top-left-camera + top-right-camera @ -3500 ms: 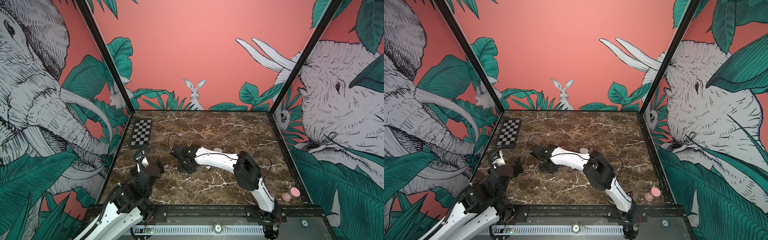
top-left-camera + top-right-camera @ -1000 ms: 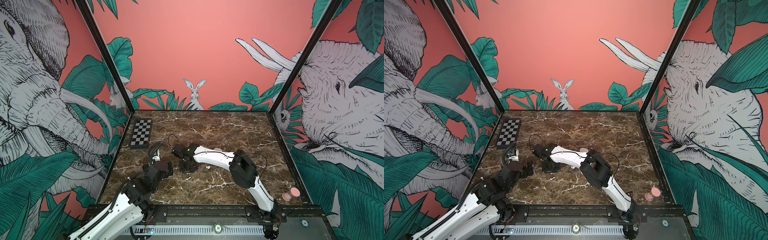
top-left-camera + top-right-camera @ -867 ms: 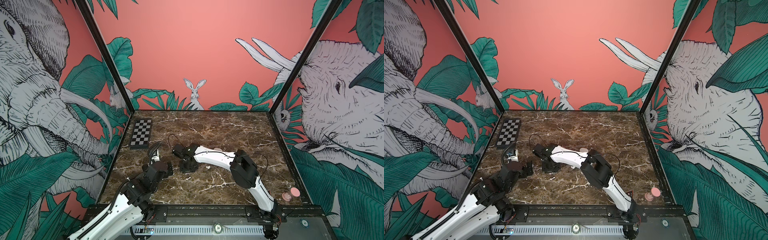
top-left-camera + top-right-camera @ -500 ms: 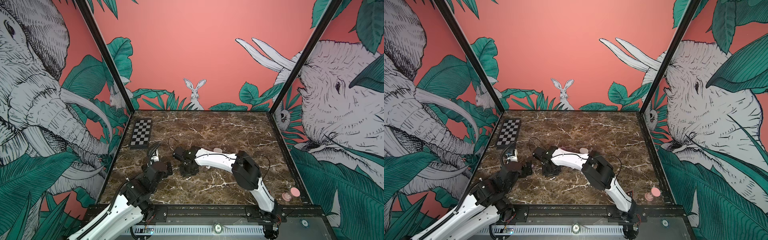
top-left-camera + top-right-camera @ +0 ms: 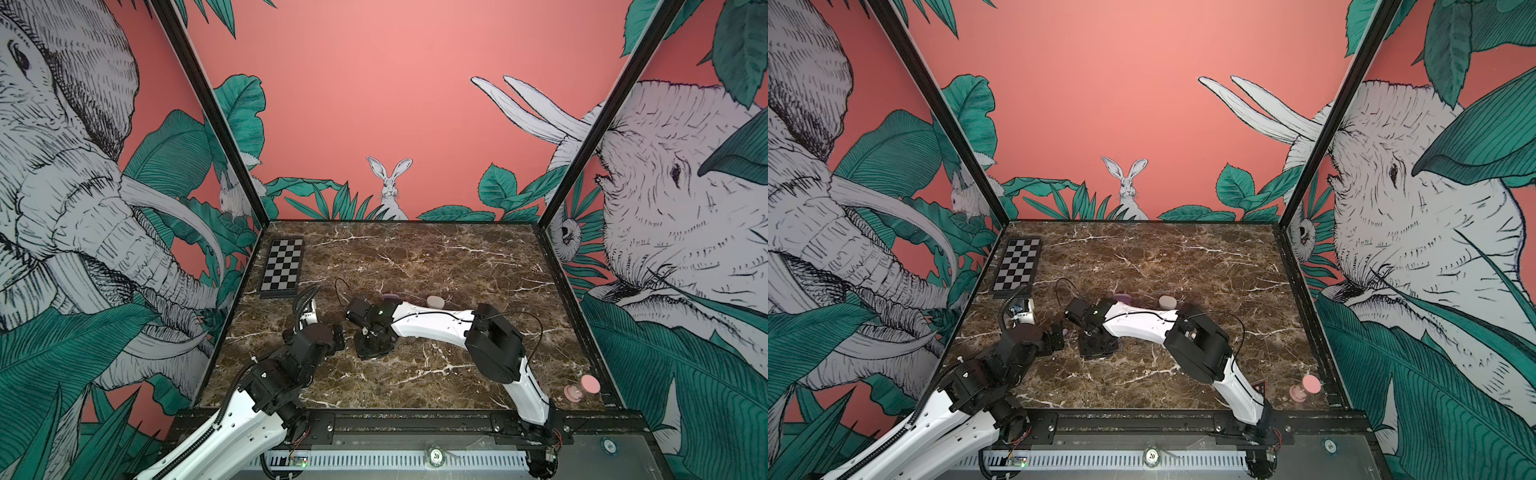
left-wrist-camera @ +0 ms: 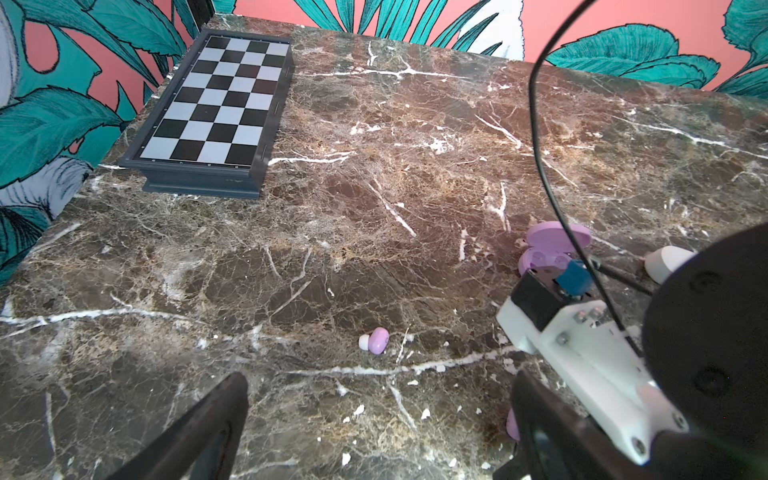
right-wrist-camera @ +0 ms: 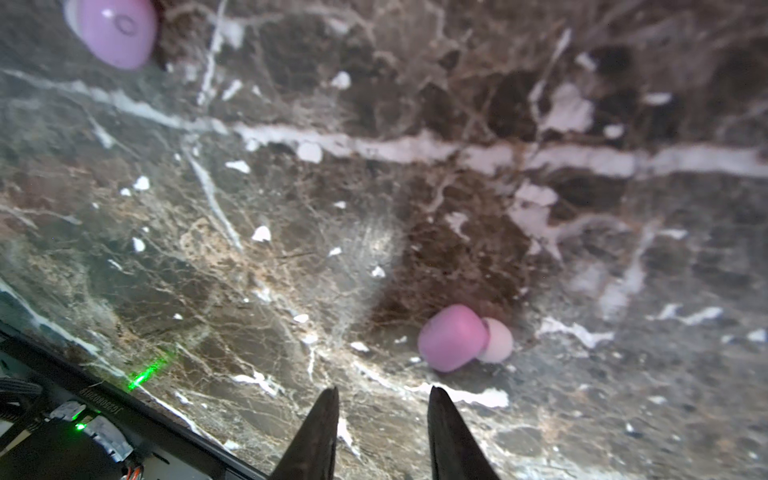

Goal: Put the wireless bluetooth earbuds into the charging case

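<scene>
The table [image 5: 415,257] is dark brown marble with white veins. A lilac earbud [image 6: 374,340] with a white tip lies on it just ahead of the left pincer [image 6: 378,386]. A second lilac earbud [image 7: 457,336] lies just beyond the right pincer [image 7: 382,390], a little to one side. Farther past the right pincer rest an open lilac case [image 6: 552,249] and, near it, a white case [image 5: 435,300]. A checkered board [image 5: 281,268] lies flat well beyond the left pincer. A small pink object [image 5: 582,388] sits well apart from both pincers.
</scene>
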